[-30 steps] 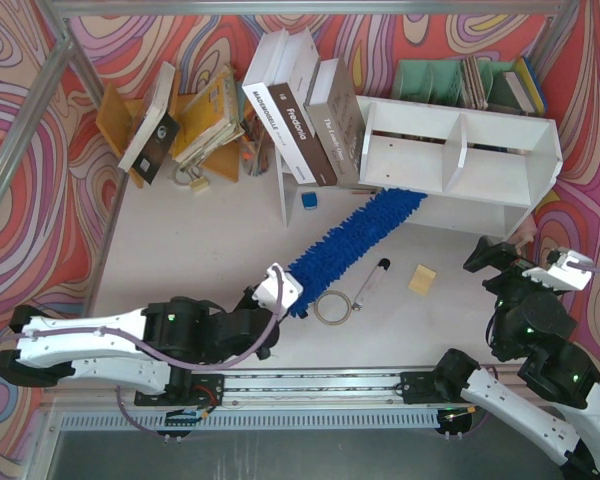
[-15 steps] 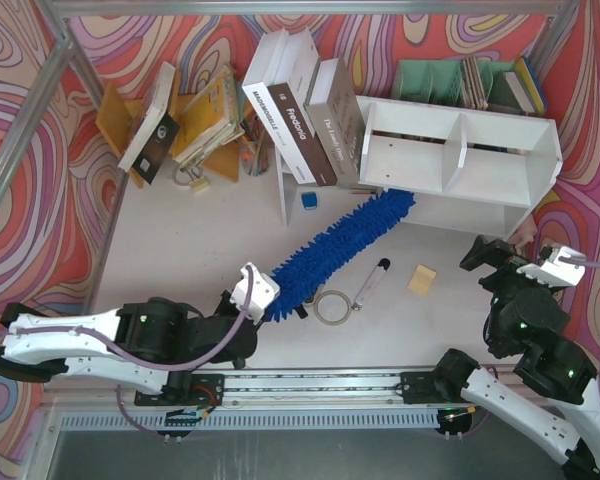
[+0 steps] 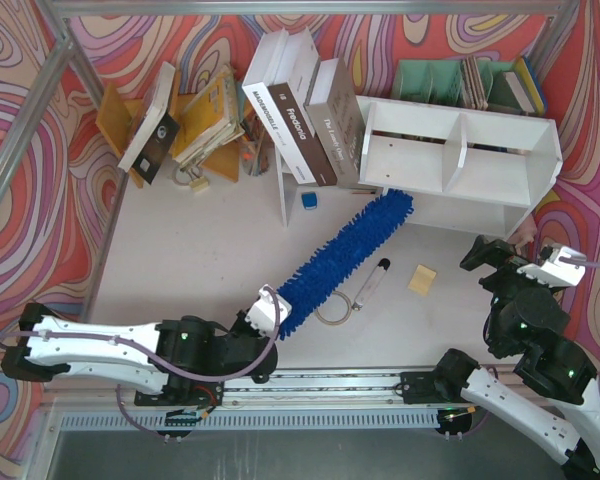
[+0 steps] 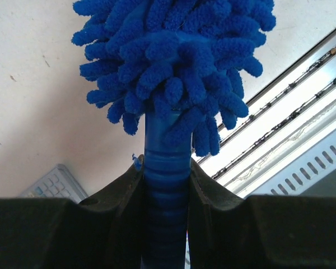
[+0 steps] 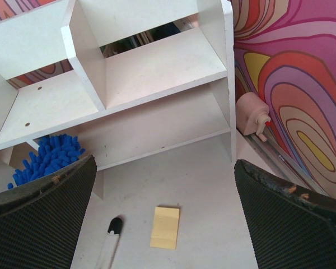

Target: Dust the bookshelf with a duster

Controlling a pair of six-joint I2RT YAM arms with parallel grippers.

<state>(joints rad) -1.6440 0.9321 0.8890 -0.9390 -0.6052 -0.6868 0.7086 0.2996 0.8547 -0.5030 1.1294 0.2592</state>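
The blue shaggy duster (image 3: 345,255) lies slantwise across the table, its tip at the lower left front of the white bookshelf (image 3: 460,160). My left gripper (image 3: 265,315) is shut on the duster's short ribbed handle (image 4: 167,190) near the table's front edge, and the fluffy head (image 4: 173,56) fills the left wrist view above the jaws. My right gripper (image 3: 495,265) hangs open in front of the shelf's right end with nothing between its fingers. In the right wrist view my right gripper (image 5: 162,185) faces the bookshelf (image 5: 151,67), with the duster tip (image 5: 47,159) at the shelf's lower left.
A black-capped marker (image 3: 370,285), a wire ring (image 3: 330,310) and a yellow note (image 3: 422,278) lie beside the duster. Books (image 3: 300,105) lean against the shelf's left end. A green file rack (image 3: 430,80) stands behind it, an orange stand (image 3: 115,120) at back left.
My left gripper has swung the handle left, then down toward the front edge. The duster tip has drawn back slightly from under the shelf. The right arm has barely moved.
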